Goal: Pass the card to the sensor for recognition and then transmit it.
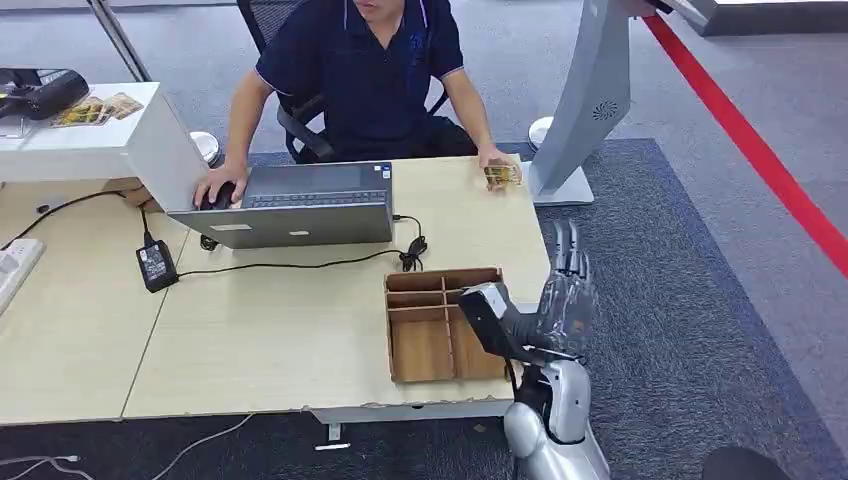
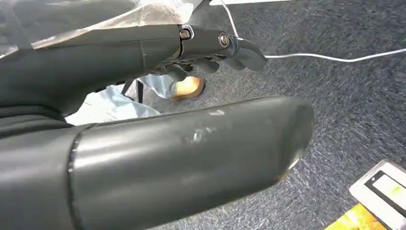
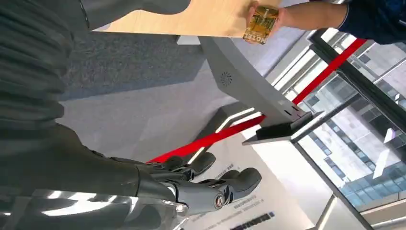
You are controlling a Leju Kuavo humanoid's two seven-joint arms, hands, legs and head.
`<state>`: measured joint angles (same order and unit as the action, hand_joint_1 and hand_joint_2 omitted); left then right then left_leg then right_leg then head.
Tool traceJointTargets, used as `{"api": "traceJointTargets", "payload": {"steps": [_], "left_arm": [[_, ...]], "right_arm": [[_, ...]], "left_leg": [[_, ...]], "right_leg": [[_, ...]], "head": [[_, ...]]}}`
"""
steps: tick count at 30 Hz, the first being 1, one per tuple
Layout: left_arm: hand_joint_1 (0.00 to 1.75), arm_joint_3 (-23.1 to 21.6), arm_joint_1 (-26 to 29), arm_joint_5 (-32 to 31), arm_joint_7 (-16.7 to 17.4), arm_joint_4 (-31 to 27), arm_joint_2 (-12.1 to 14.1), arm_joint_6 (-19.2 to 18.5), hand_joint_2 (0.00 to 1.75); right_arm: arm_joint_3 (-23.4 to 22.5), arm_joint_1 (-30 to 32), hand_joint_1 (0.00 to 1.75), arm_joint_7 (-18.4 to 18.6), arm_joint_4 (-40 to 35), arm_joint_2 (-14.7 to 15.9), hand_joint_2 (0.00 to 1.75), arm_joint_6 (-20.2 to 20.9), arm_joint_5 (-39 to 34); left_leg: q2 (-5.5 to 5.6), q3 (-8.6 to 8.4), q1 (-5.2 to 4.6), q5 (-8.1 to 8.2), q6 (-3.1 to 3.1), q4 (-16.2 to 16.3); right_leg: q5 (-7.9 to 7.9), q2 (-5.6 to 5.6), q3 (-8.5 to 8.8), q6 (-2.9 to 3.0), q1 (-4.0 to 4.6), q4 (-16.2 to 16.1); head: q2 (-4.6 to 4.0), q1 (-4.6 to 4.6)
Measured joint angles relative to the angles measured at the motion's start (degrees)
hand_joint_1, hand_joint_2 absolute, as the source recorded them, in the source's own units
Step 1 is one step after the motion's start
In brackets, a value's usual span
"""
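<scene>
Wooden desk [image 1: 300,330], right hand [image 1: 565,290] raised beside it, fingers straight, apart, empty, person's card [image 1: 502,176] beyond

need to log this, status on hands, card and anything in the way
Right hand open, raised beside the table edge, holding nothing. Left hand empty, hanging over carpet. Card in the person's hand at the far corner. Nothing between.

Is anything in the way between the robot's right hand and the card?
Nothing visible stands between them. The right hand is raised beside the table's right edge, holding nothing. The card is near the table's far corner, but a person's hand holds it, right by the grey stand.
</scene>
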<state>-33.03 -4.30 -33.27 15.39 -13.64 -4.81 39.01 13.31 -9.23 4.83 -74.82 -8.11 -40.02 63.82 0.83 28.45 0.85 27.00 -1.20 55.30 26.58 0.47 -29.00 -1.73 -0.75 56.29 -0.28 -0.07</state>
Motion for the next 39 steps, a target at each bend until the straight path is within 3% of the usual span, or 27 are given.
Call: {"api": "traceJointTargets", "payload": {"steps": [6,19,39], "left_arm": [[0.00,-0.57,-0.01,0.13,-0.20,0.00,0.11,0.00,0.00],[0.00,-1.14,-0.07,0.29,-0.42,0.00,0.15,0.07,0.00],[0.00,-2.32,-0.17,0.17,-0.39,0.00,0.15,0.07,0.00]], "right_arm": [[3.06,-0.07,0.00,2.99,-0.04,2.14,1.75,0.00,2.73],[9.42,-1.42,0.00,4.70,0.18,4.96,1.75,0.00,1.64],[15.01,-2.46,0.00,4.22,2.21,5.05,1.75,0.00,1.33]], "left_leg": [[0.00,0.01,0.00,0.00,0.00,0.00],[0.00,0.01,0.01,0.00,0.00,0.00],[0.01,0.01,0.01,0.00,0.00,0.00]], "right_leg": [[0.00,0.00,0.00,0.00,0.00,0.00],[0.00,0.00,0.01,0.00,0.00,0.00],[0.00,0.00,0.01,0.00,0.01,0.01]], "head": [[-0.02,0.00],[-0.02,0.02],[-0.02,0.00]]}}
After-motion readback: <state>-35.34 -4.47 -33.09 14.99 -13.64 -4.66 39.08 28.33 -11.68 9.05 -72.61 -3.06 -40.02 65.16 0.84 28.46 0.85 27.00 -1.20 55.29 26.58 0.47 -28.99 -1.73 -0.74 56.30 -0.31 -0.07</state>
